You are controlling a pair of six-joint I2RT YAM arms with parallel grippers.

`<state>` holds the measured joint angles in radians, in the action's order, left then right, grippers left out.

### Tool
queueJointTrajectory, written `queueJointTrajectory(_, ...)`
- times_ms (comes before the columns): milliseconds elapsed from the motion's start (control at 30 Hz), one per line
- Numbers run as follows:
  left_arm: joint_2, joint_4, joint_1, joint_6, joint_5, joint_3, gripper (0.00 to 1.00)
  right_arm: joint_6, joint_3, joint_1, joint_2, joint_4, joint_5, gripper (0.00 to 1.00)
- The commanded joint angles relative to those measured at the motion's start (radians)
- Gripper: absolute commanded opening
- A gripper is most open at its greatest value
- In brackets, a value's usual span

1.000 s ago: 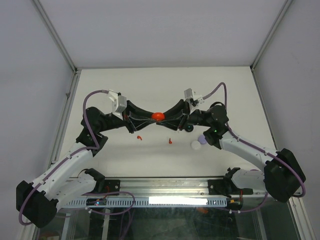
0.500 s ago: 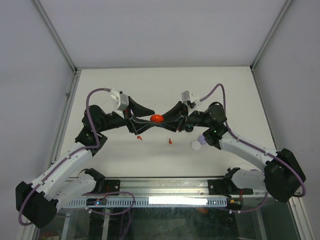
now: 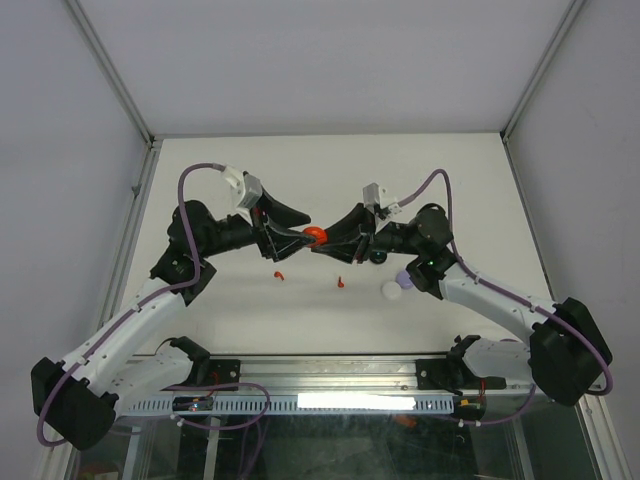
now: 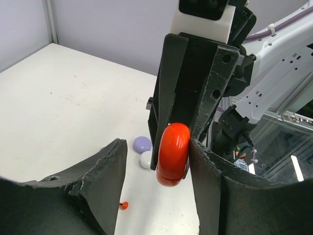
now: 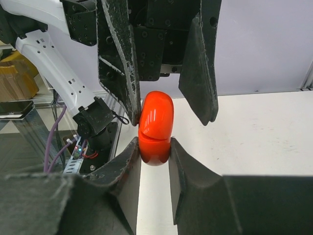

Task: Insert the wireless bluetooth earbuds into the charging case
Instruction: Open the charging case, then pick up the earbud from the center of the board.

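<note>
The red charging case hangs in mid-air above the middle of the tabletop, pinched on its lower half between the pads of the right hand. The left hand meets it from the opposite side with its fingers spread around the upper half. One finger touches the shell and the other stands apart. A seam shows between the two halves, so the step is probably to open the lid.

A red earbud and a second red earbud lie on the tabletop below the hands, towards the near edge. A lilac round case and a white round case sit further towards the right edge.

To do this well, the left hand should close only on the part above the seam, centred so that both pads bear evenly. The right hand should hold the base steady. The shell is glossy and rounded, so a skewed or hard squeeze could make it squirt out. The lid is better swung about its hinge than pulled straight off.
</note>
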<state>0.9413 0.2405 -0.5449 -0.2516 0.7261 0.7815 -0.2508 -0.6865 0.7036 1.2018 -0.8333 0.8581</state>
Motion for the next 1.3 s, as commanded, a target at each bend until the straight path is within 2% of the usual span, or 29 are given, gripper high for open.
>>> queueJointTrajectory(0,0.003,-0.011,-0.007,-0.032,-0.078,0.054,0.54,0.056,-0.022,0.01,-0.048,0.006,0.045,0.0)
queueJointTrajectory(467,0.033,-0.101,-0.003,-0.067,-0.154,0.089,0.57,0.106,0.021,0.01,-0.104,0.03,0.034,0.0)
queueJointTrajectory(667,-0.004,-0.151,-0.003,-0.066,-0.177,0.103,0.62,0.164,0.047,0.01,-0.155,0.165,-0.024,0.0)
queueJointTrajectory(933,-0.046,-0.349,-0.002,-0.057,-0.367,0.101,0.64,0.164,0.182,0.01,-0.262,0.229,-0.024,0.0)
queueJointTrajectory(967,-0.044,-0.375,-0.003,-0.064,-0.393,0.096,0.64,0.187,0.201,0.01,-0.276,0.229,-0.194,0.0)
queueJointTrajectory(1000,-0.043,-0.398,-0.003,-0.075,-0.417,0.088,0.64,0.287,0.218,0.01,-0.289,0.229,-0.336,0.0)
queueJointTrajectory(1267,0.013,-0.515,-0.003,-0.216,-0.606,-0.004,0.62,0.33,0.307,0.01,-0.391,0.24,-0.469,0.0)
